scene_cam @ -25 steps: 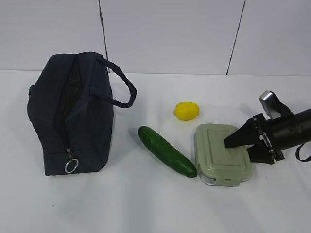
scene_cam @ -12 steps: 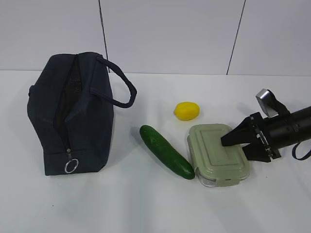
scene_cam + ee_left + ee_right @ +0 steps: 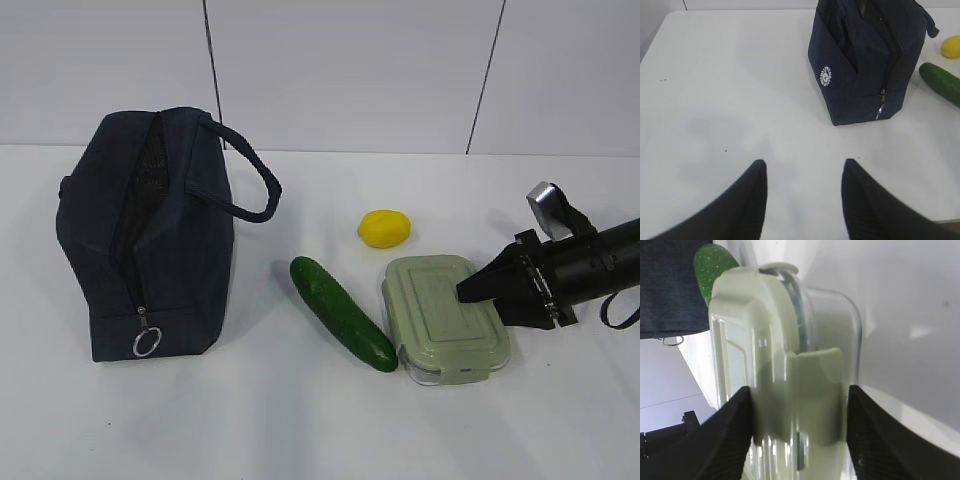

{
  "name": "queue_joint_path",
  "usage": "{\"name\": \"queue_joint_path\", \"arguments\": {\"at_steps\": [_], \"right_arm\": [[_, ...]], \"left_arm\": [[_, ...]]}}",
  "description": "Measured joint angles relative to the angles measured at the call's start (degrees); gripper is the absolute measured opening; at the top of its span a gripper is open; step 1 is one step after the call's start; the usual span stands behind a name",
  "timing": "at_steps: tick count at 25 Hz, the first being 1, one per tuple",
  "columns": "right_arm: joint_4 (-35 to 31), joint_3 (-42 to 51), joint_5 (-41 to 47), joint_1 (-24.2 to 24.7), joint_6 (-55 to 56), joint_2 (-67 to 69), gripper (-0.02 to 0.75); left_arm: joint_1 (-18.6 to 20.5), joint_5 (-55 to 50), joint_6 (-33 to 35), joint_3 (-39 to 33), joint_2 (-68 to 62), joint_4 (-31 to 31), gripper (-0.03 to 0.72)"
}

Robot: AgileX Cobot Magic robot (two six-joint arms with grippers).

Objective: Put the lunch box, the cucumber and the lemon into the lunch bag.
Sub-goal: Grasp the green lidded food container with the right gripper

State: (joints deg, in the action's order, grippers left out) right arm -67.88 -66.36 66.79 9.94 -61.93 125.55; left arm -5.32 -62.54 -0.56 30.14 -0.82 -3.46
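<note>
Left gripper (image 3: 802, 172): jaws apart over bare counter (image 3: 730, 100), nothing between them. Right gripper (image 3: 797, 405): jaws straddle the lunch box (image 3: 444, 317) at its right edge, one finger over the lid, the other at its right side. Cucumber (image 3: 342, 312) lies just left of the box, touching it; lemon (image 3: 384, 228) behind. Lunch bag (image 3: 145, 232) stands far left, zipper partly open.
</note>
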Motion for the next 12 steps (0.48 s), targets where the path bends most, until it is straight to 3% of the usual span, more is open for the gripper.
{"name": "queue_joint_path", "arguments": {"at_steps": [12], "right_arm": [[0.0, 0.0, 0.0, 0.0, 0.0, 0.0, 0.446]], "left_arm": [[0.0, 0.0, 0.0, 0.0, 0.0, 0.0, 0.34]]}}
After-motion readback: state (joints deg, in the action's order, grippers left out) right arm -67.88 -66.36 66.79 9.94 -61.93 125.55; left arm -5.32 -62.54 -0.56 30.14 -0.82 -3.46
